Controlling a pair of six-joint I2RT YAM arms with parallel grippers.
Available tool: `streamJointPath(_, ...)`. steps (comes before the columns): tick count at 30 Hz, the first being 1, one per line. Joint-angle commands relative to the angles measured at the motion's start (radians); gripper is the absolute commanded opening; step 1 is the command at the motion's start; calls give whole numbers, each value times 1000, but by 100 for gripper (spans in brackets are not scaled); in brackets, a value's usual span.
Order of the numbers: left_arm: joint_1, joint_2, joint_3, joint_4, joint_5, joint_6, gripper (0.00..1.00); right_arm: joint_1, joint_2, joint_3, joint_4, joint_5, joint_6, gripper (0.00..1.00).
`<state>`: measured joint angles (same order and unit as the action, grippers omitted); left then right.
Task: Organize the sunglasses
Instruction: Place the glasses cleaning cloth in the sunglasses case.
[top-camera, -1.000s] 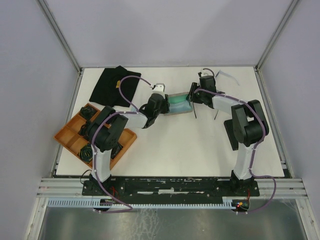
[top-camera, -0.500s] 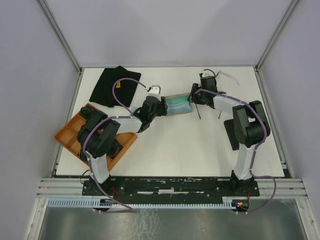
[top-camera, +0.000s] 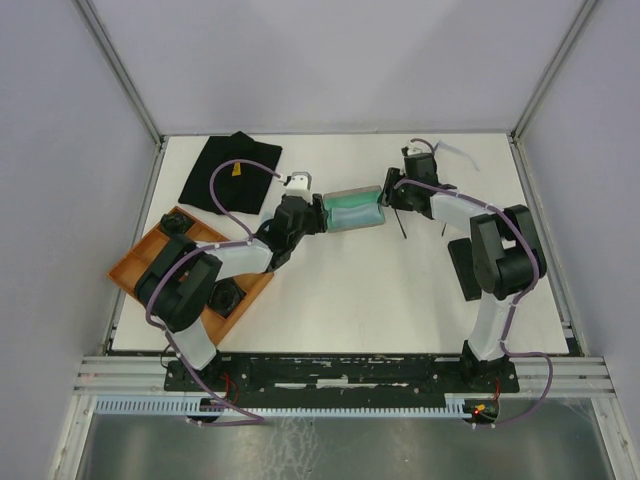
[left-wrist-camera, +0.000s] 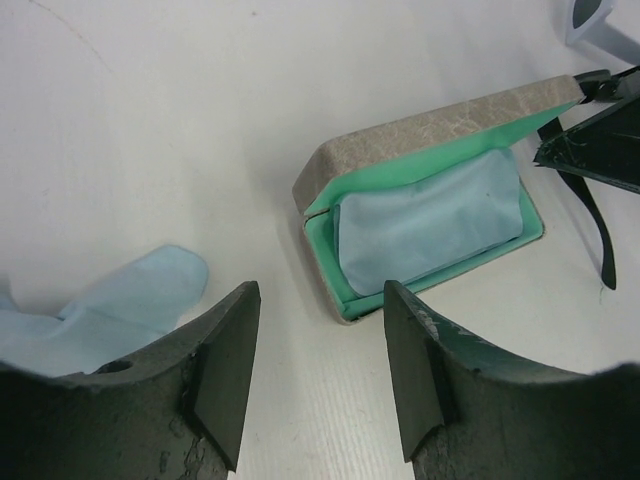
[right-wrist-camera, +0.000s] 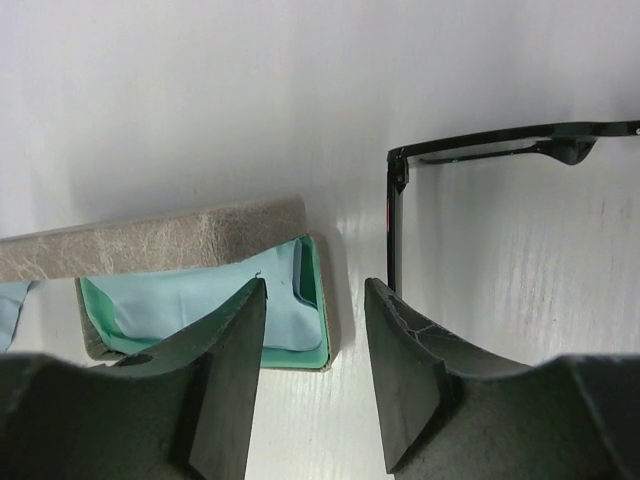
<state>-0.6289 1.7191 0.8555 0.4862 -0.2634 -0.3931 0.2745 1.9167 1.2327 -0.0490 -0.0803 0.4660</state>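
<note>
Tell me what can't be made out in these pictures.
1. Orange compartment tray: top view, the left arm covers most of it; its dark contents are too small to identify.
2. Black-framed sunglasses: right wrist view, seen edge-on, lower part behind the right gripper, temple cut by the right edge.
3. Thin pale-framed glasses: top view, partly behind the right arm, too small.
4. Loose light blue cloth: left wrist view, partly behind the left gripper.

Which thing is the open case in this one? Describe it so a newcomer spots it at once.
On the white table, look at the back middle, between the left gripper and right gripper. The case lies there open, with a light blue cloth in it. Its speckled grey shell and mint green lining set it apart from the thin black sunglasses beside it.
</note>
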Motion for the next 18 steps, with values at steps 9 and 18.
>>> streamJointPath(9, 12, 89, 77, 10, 38, -47, 57, -3, 25, 39, -26, -54, -15, 46)
streamJointPath(18, 18, 191, 182, -4, 59, -28, 56, -4, 84, 89, -40, -76, -18, 40)
